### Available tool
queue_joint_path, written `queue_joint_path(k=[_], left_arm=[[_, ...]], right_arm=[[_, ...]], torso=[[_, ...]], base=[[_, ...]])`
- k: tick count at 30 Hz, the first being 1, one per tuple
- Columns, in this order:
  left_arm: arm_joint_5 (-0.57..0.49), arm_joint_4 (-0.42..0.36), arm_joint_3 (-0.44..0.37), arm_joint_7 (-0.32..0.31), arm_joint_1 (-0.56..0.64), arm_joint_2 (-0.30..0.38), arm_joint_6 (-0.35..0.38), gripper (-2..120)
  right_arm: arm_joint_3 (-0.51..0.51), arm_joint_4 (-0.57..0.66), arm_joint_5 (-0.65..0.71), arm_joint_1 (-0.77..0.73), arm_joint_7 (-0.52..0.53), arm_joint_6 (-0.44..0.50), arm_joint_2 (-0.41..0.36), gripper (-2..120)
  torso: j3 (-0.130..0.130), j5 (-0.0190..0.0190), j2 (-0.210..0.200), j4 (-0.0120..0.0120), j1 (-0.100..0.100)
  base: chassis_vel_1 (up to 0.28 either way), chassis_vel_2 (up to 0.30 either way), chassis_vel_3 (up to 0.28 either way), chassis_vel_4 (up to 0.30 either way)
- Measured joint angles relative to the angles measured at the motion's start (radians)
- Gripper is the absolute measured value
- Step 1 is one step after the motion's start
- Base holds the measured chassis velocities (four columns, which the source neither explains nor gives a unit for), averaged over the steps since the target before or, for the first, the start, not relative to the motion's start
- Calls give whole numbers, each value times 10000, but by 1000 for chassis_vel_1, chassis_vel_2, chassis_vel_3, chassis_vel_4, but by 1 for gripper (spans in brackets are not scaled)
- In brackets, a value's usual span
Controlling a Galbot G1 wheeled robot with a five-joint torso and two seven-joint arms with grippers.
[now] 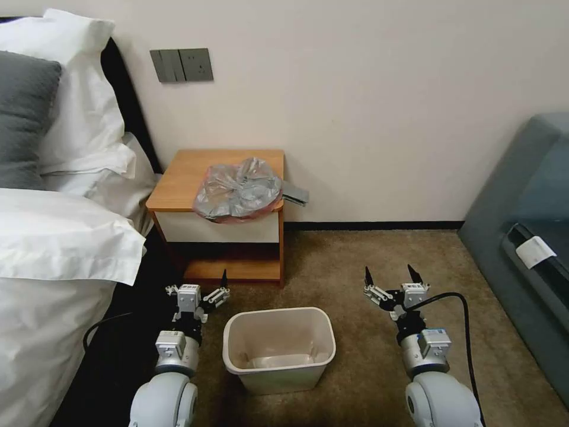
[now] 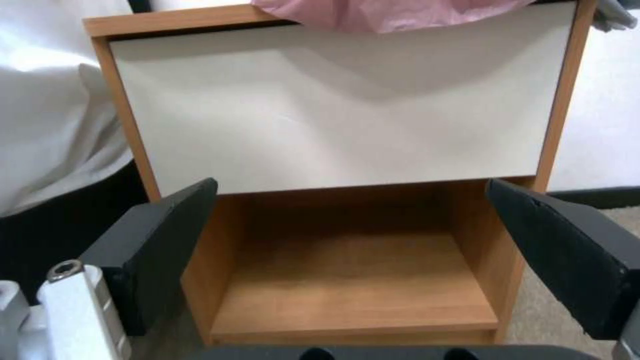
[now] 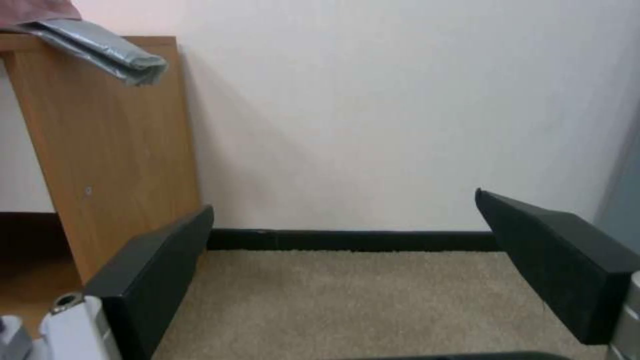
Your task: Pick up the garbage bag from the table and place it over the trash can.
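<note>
Table: small orange-brown wooden nightstand [image 1: 184,178] with white drawer front, stood against wall beside bed.
Trash can: cream-beige rounded plastic bin [image 1: 278,349], sat on carpet before table, between both arms.
Garbage bag: crinkled grey translucent plastic bag with pinkish edge [image 1: 240,188], lay on tabletop, drooped over front edge.
Left gripper [image 1: 198,290]: spread wide, held nothing, low beside can.
Right gripper [image 1: 391,277]: spread wide, held nothing, above carpet.

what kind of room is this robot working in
Most likely a bedroom, perhaps a hotel room: a bed with white pillows stands beside a wooden nightstand, the floor is carpet, and a small trash can sits there.
</note>
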Motion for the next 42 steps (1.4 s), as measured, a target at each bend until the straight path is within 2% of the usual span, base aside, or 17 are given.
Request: queue_joint_path(k=[42], left_arm=[[0,0,0,0,0,0,0,100]], right_arm=[[0,0,0,1,0,0,0,100]], torso=[[0,0,0,0,0]], base=[[0,0,0,0]])
